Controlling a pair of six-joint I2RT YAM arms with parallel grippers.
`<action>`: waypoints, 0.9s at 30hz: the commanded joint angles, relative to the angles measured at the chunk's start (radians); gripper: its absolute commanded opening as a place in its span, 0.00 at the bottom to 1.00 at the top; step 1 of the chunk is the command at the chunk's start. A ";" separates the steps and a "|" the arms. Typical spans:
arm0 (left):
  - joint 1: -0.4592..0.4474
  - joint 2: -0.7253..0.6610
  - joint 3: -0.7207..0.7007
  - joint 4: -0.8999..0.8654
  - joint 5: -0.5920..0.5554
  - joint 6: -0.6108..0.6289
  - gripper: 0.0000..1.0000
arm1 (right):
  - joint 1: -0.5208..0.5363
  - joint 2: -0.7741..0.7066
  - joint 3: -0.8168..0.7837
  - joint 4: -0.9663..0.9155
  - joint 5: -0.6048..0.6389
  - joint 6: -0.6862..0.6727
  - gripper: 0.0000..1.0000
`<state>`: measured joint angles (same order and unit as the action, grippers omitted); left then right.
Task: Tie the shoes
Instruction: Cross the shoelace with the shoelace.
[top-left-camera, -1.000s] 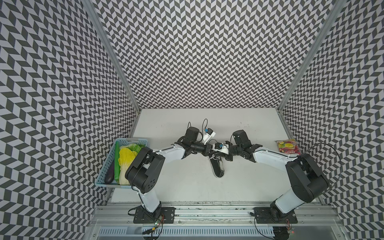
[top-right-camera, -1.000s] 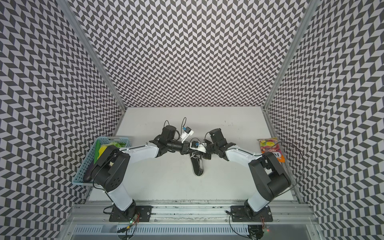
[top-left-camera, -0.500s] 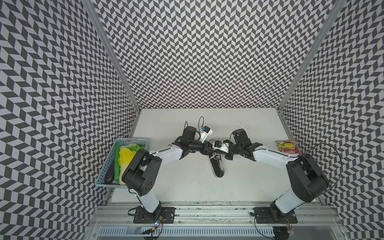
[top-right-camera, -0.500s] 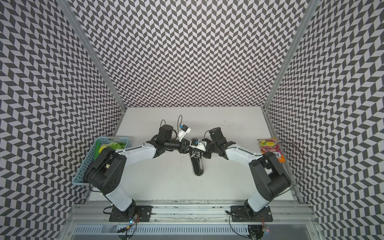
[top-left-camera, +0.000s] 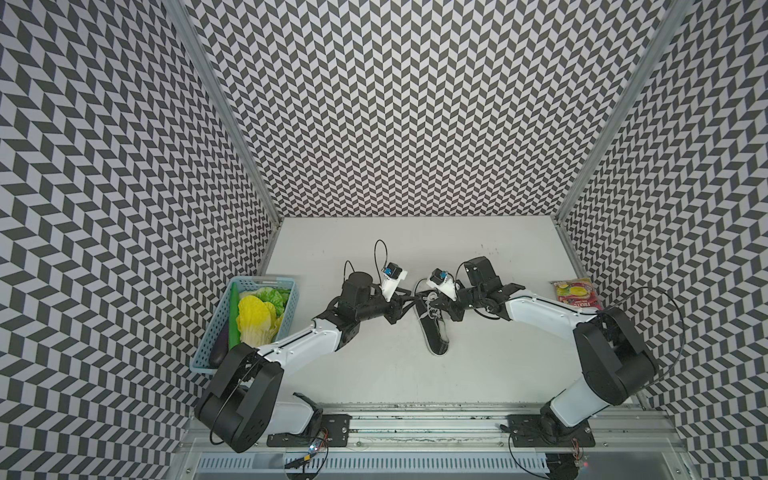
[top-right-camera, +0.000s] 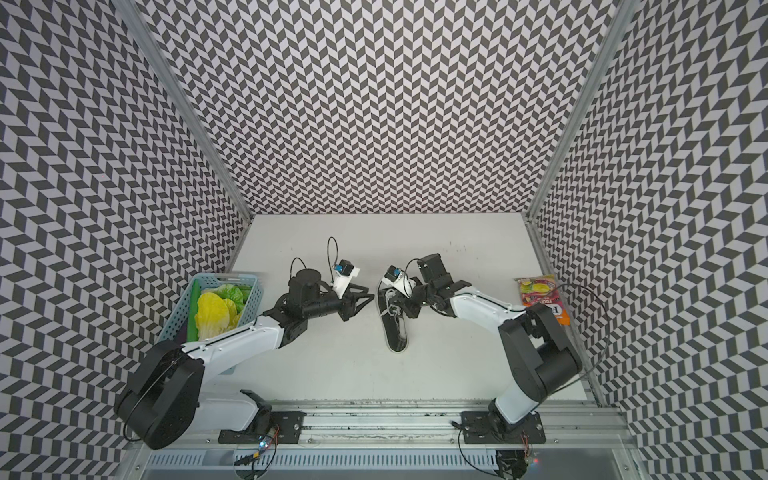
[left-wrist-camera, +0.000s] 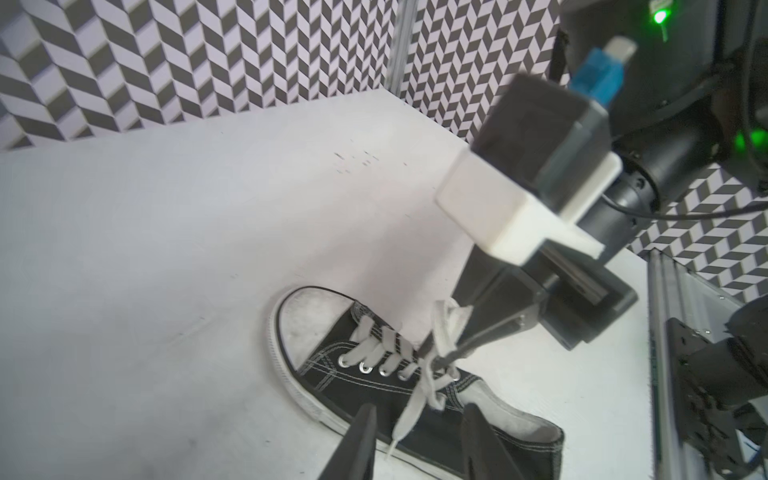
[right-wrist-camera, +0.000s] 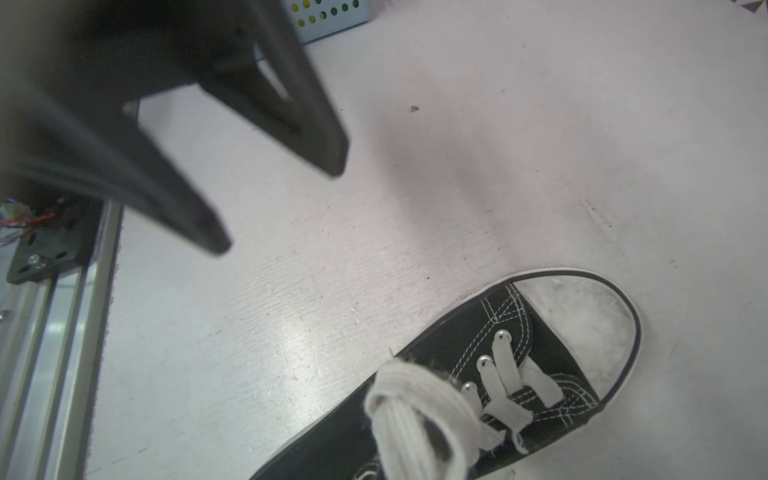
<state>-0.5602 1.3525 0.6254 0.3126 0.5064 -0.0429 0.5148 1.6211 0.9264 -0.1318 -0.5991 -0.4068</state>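
Black canvas sneaker (top-left-camera: 434, 332) lay in the middle of the table (top-left-camera: 374, 374), heel toward the front rail; in both top views the right arm's wrist cam (top-left-camera: 441, 279) covered part of its toe end. Over the tongue the right gripper (left-wrist-camera: 440, 360) was pinched shut on a loop of the white laces (right-wrist-camera: 415, 382). Just beside the shoe was the left gripper (right-wrist-camera: 278, 208) w/ jaws apart, nothing held. Blue basket (top-left-camera: 288, 316) at the left edge held cabbage (top-left-camera: 253, 318), a cucumber (top-left-camera: 234, 309) & an eggplant (top-left-camera: 219, 353). Snack packet (top-left-camera: 575, 293) lay far right, well apart.
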 joint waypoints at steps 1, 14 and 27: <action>-0.076 0.020 0.002 0.025 -0.064 0.110 0.28 | -0.003 0.045 0.045 -0.013 -0.018 0.123 0.00; -0.191 0.223 0.109 0.057 -0.169 0.229 0.15 | -0.057 0.114 0.100 -0.127 -0.080 0.199 0.00; -0.193 0.382 0.229 -0.034 -0.238 0.315 0.18 | -0.088 0.137 0.118 -0.155 -0.128 0.202 0.00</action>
<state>-0.7467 1.7172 0.8333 0.3145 0.3035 0.2401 0.4232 1.7508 1.0187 -0.2852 -0.6827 -0.2115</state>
